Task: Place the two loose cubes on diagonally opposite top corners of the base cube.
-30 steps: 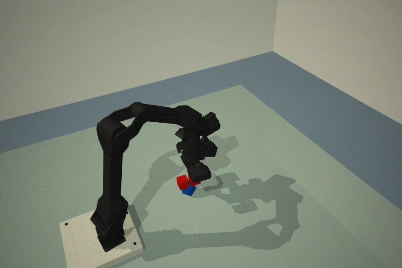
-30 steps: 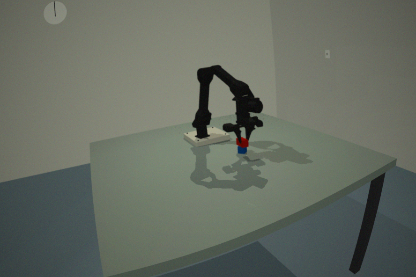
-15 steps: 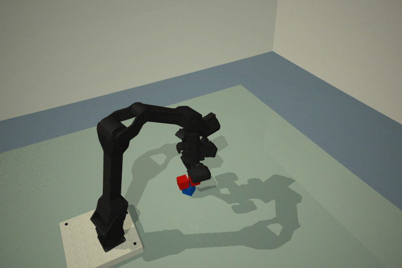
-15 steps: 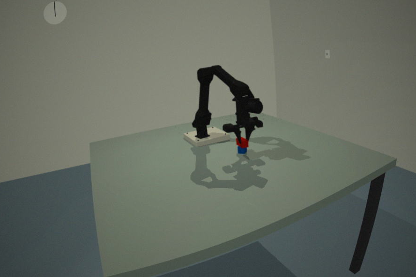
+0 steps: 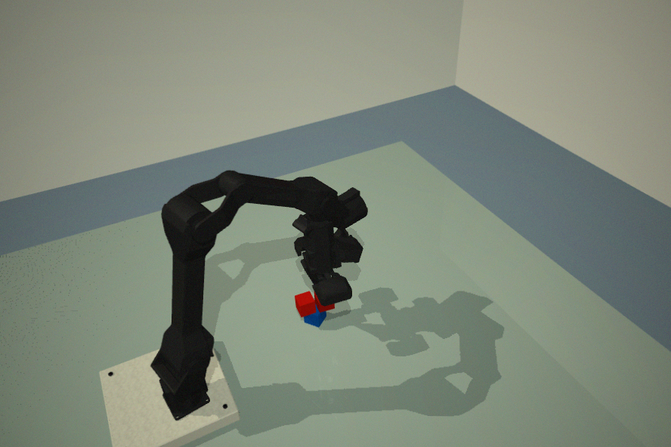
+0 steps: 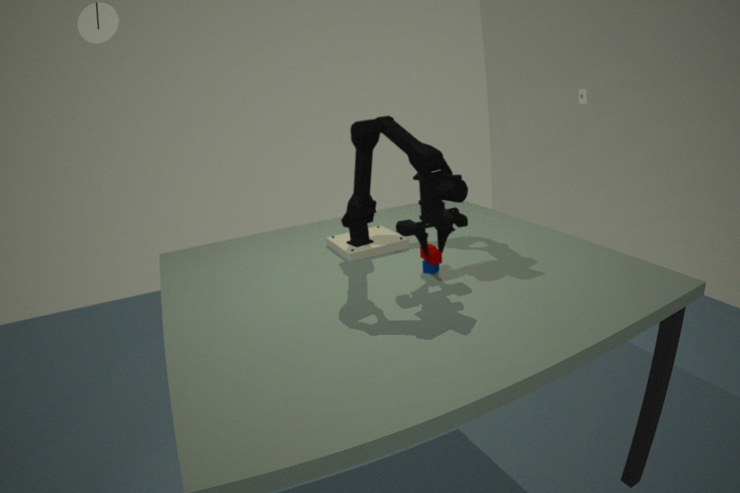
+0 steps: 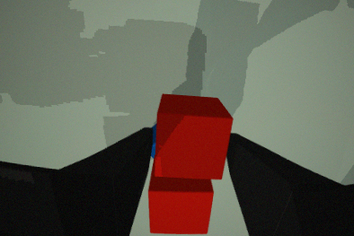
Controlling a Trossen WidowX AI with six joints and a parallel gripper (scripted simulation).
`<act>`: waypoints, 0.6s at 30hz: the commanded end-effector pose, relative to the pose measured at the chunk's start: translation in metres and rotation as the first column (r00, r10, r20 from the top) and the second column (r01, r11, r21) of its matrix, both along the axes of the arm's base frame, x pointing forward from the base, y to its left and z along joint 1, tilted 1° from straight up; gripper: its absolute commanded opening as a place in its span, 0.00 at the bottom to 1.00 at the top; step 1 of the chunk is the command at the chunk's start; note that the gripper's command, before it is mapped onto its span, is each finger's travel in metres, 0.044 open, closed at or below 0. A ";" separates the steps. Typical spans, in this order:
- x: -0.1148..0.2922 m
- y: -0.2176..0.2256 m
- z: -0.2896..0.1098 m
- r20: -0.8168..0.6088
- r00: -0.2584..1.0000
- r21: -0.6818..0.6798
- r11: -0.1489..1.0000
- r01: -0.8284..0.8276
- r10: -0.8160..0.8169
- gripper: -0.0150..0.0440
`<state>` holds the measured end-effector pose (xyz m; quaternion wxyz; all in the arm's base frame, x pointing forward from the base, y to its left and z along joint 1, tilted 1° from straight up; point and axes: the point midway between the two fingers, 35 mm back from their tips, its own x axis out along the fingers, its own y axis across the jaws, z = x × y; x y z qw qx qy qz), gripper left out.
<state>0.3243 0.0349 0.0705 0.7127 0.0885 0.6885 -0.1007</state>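
The blue base cube [image 5: 314, 319] [image 6: 429, 267] stands on the table, and only a sliver of it [image 7: 154, 143] shows in the wrist view. One red cube [image 5: 304, 303] [image 7: 180, 206] rests level on one top corner of it. The second red cube [image 7: 194, 136] sits on the opposite corner, close beside the first. In the exterior view the two red cubes [image 6: 431, 252] merge into one patch. My gripper [image 5: 326, 298] [image 6: 432, 245] [image 7: 189, 139] points straight down and straddles the second red cube. Its fingers are open and stand close along the cube's sides.
The arm's white base plate [image 5: 131, 403] [image 6: 382, 239] sits at the table's near-left in the top view. The table edge [image 6: 557, 363] is far from the cubes. Arm shadows fall across the table to the right of the stack.
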 end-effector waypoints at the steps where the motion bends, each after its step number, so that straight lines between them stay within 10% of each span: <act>1: -0.001 0.001 -0.001 -0.003 1.000 0.004 1.000 0.005 -0.005 0.60; 18: -0.001 0.000 0.023 0.000 1.000 0.000 1.000 0.000 0.000 0.60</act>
